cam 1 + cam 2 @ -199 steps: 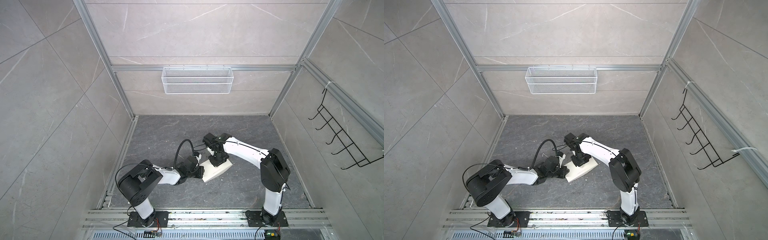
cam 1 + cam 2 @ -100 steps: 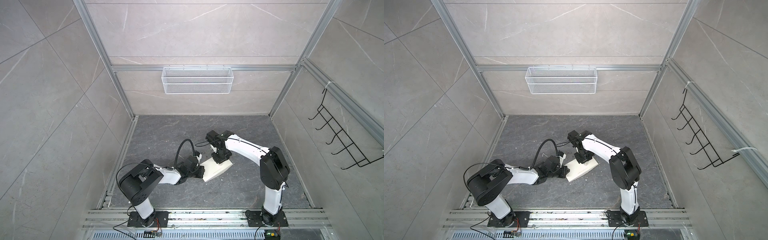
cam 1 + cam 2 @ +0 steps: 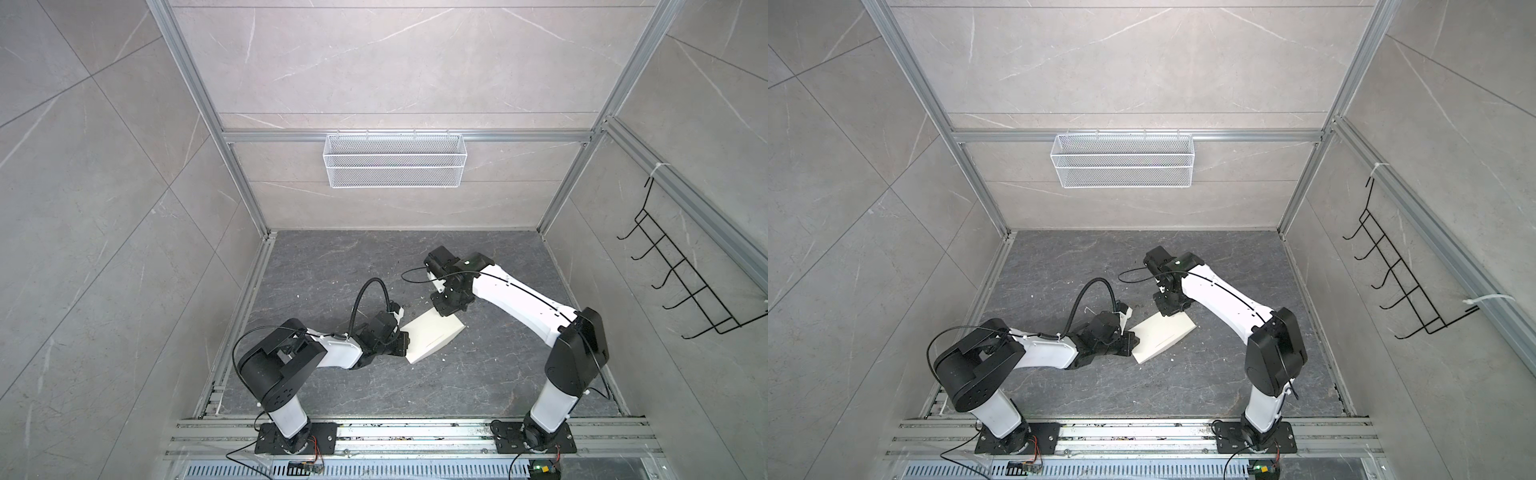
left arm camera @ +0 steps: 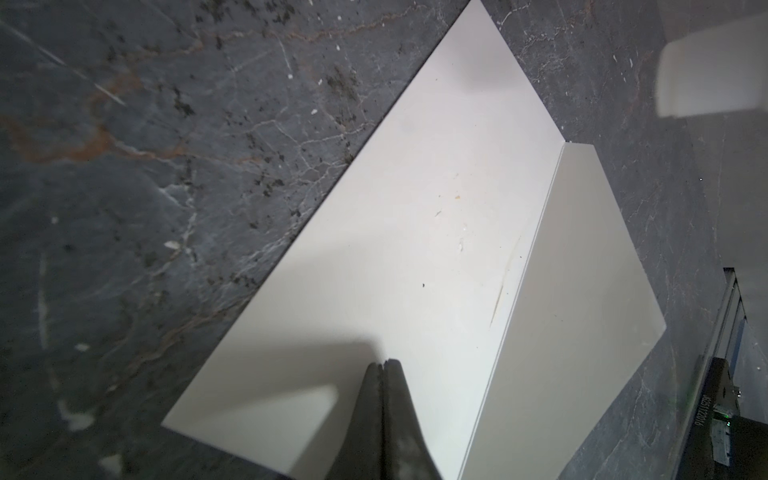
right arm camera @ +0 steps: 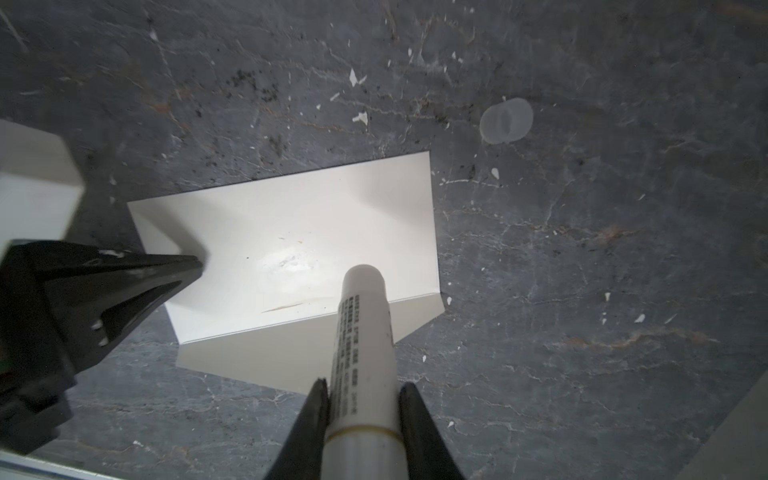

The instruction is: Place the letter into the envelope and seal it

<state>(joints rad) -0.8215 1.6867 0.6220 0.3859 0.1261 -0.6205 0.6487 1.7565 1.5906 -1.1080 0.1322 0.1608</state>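
Note:
The cream-white envelope (image 3: 432,338) (image 3: 1160,337) lies on the dark floor between the arms. Its flap (image 4: 582,311) (image 5: 291,353) is folded open along one long edge. My left gripper (image 3: 405,343) (image 3: 1136,340) (image 4: 383,365) is shut, with its tips resting on the envelope's (image 4: 415,232) left end; the right wrist view shows this too (image 5: 195,266). My right gripper (image 3: 442,309) (image 3: 1165,311) (image 5: 363,384) is shut on a small white tube (image 5: 363,328), whose tip is held well above the envelope. The letter is hidden.
A small translucent round cap (image 5: 506,120) lies on the floor beyond the envelope. White scraps dot the floor. A white wire basket (image 3: 395,166) hangs on the back wall and a black hook rack (image 3: 685,286) on the right wall.
My right gripper with the tube has drawn back a little toward the far right of the envelope. The left gripper and the envelope have stayed where they were.

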